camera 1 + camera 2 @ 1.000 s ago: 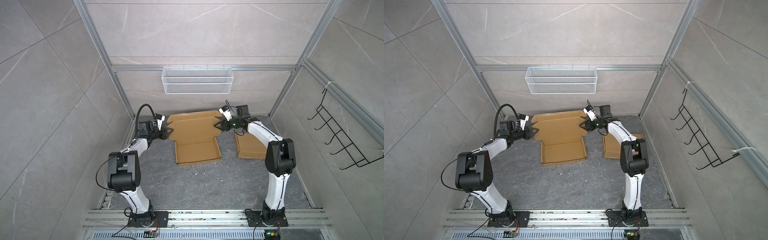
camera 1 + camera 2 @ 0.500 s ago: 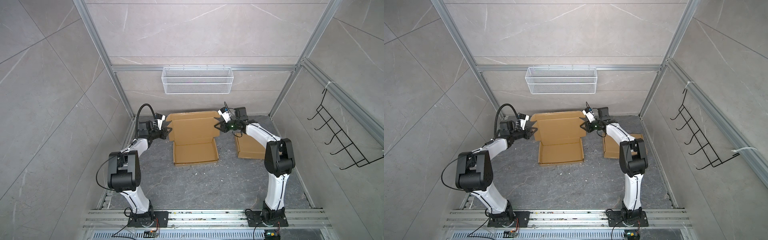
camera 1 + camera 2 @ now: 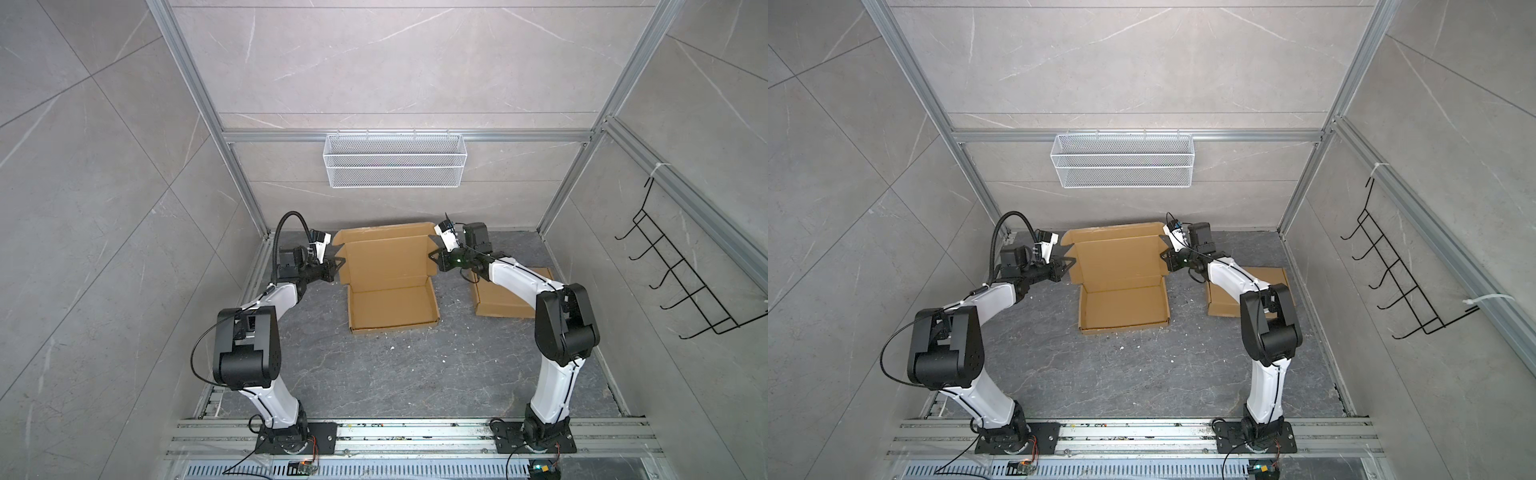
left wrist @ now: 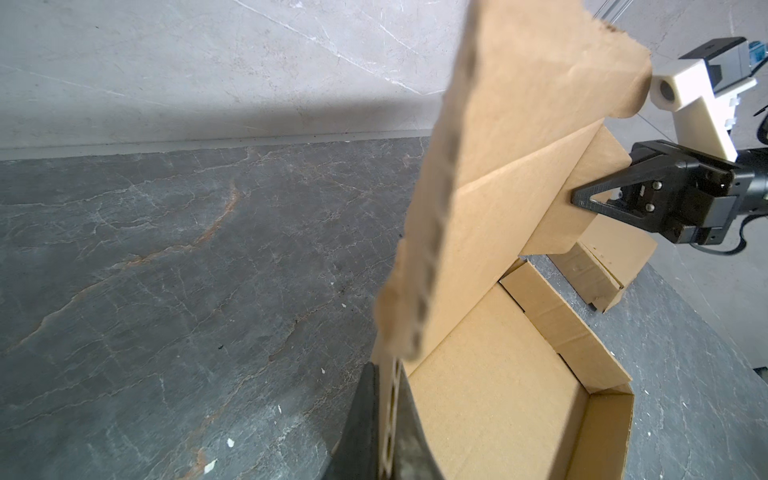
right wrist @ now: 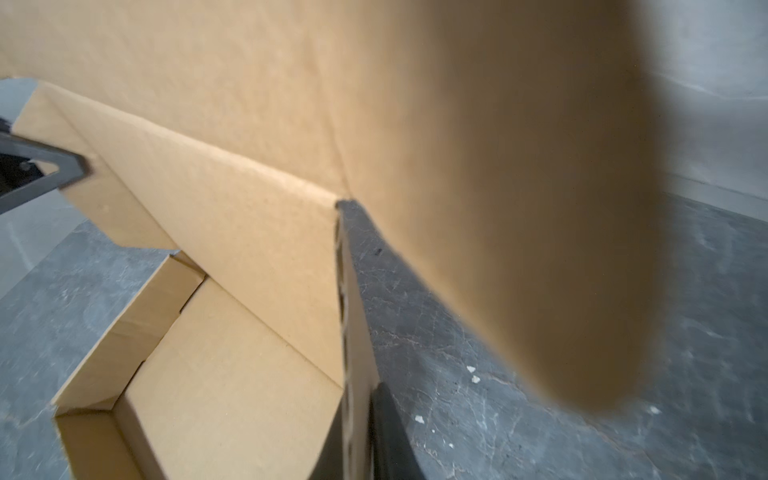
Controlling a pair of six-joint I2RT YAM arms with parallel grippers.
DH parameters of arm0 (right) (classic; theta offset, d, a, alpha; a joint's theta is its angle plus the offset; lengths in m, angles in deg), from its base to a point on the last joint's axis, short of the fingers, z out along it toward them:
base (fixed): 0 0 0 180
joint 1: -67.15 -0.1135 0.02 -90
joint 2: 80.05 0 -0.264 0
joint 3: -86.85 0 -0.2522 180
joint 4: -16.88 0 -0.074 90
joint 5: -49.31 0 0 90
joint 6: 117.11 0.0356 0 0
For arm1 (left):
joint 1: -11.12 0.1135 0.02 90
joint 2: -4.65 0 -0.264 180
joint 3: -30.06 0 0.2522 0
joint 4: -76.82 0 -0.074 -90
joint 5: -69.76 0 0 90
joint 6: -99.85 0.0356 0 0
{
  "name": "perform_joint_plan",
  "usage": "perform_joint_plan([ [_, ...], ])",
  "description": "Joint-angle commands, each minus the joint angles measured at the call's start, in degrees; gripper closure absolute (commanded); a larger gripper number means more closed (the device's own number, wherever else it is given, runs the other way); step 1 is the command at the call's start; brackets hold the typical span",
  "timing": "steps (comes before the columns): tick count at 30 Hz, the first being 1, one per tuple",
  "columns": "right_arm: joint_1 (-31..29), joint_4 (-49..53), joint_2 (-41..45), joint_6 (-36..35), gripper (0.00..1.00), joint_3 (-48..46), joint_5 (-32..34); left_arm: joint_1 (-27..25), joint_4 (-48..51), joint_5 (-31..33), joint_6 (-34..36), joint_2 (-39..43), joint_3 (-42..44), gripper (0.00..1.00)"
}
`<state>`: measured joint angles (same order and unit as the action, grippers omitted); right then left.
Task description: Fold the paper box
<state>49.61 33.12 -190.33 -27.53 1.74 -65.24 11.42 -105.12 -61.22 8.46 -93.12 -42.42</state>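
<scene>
Lid of paper box (image 3: 390,303) raised between left pincer (image 3: 340,262) and right pincer (image 3: 430,252), each tight on a side flap.

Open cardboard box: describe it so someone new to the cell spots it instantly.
Find the white wire basket on the back wall; on the dark stone surface right below it, between the two arms, lies the open cardboard box. Its lid stands raised, pinched at each side by the left end effector and right end effector, unlike the flat folded box lying to its right.
</scene>
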Motion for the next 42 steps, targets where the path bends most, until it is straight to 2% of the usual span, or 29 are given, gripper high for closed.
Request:
perform_joint_plan([
  [1, -3.06, -5.85, 3.23, 5.13, 0.90, -3.07, 6.90, -1.47, -5.90, 0.81, -2.28, 3.10, 1.41, 1.00],
  [4, -5.25, -10.83, 4.21, 7.77, 0.86, -6.88, 12.52, -2.15, -7.86, 2.64, -3.01, 3.75, 2.74, 1.00],
  [7, -5.53, -14.82, 5.01, 9.37, 0.79, -9.96, 14.97, -2.23, -8.95, 4.26, -2.86, 4.67, 4.07, 1.00],
  [13, -4.87, -11.09, 5.82, 4.76, 0.66, -7.61, 13.83, -2.18, -5.15, 4.59, 0.72, 5.89, 3.42, 1.00],
  [23, -4.00, -4.79, 5.59, 0.38, 0.66, -2.65, 14.79, -2.19, -4.24, 4.49, 1.64, 5.93, 3.11, 1.00],
  [27, -3.99, -3.32, 5.63, -0.19, 0.70, -2.25, 15.50, -2.22, -3.98, 4.93, 1.75, 6.22, 2.89, 1.00],
  [34, -5.02, -3.33, 7.48, 1.67, 0.84, -4.75, 17.54, -2.56, -4.94, 7.16, 0.39, 7.04, 3.81, 1.00],
  [42, -9.18, -7.41, 9.69, 7.78, 0.93, -9.00, 25.79, -6.29, -10.20, 14.79, -2.66, 9.47, 7.52, 1.00],
])
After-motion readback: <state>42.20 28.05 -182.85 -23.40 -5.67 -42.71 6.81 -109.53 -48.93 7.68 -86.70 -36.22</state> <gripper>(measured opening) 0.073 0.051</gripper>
